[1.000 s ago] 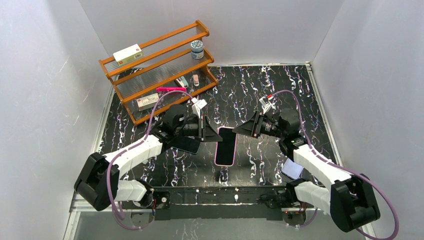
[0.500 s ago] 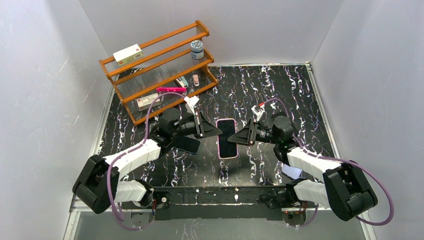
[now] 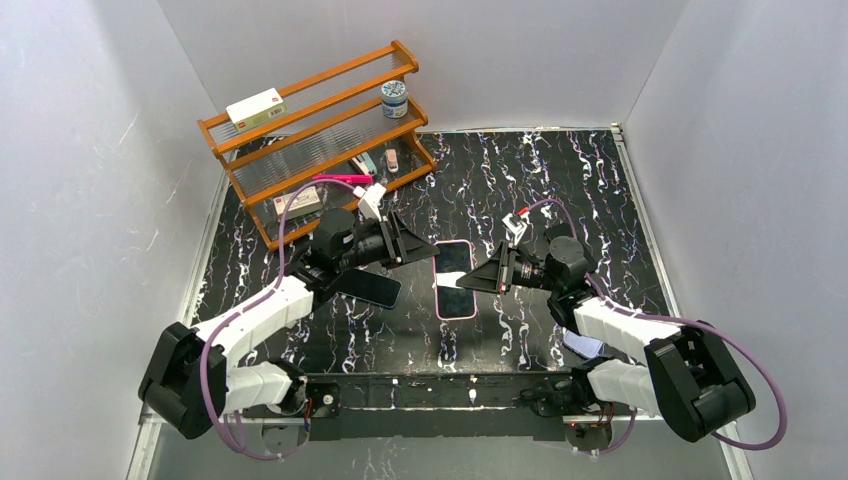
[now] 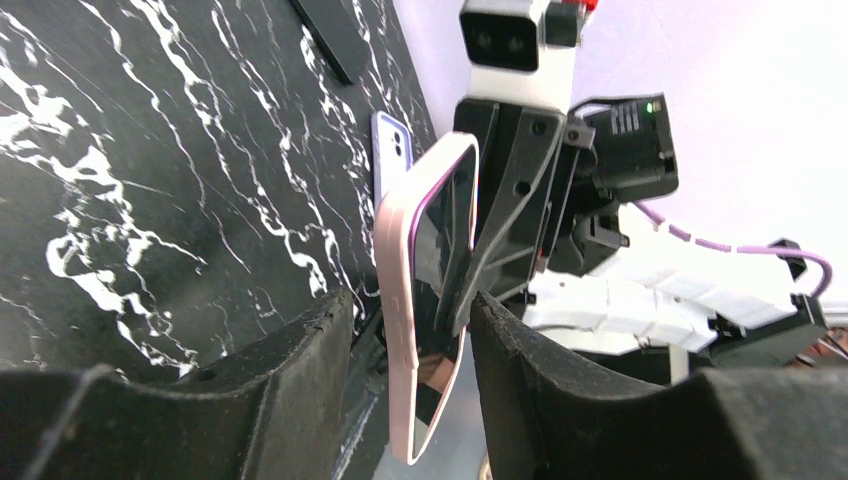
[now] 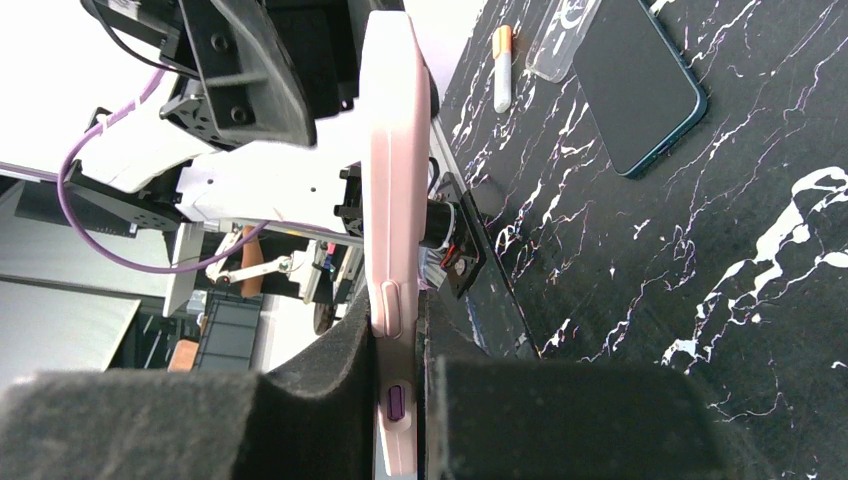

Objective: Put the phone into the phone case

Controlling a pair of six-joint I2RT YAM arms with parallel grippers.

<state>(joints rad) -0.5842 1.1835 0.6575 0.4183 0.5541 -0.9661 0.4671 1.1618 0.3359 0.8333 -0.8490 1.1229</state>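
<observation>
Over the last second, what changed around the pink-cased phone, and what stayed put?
The right gripper slid in toward the left arm and is now shut on the pink-cased phone, which shifted slightly toward the far side. The left gripper swung back toward the rack; its fingers stand open either side of the phone. The dark phone, the purple phone and the rack stayed put.

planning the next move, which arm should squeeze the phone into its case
Left, probably: the left gripper is open, straddling the phone, while the right gripper is shut on it.

Plain white walls (image 3: 90, 150) enclose a black marbled table (image 3: 580, 170) bearing a wooden rack (image 3: 330, 120).
</observation>
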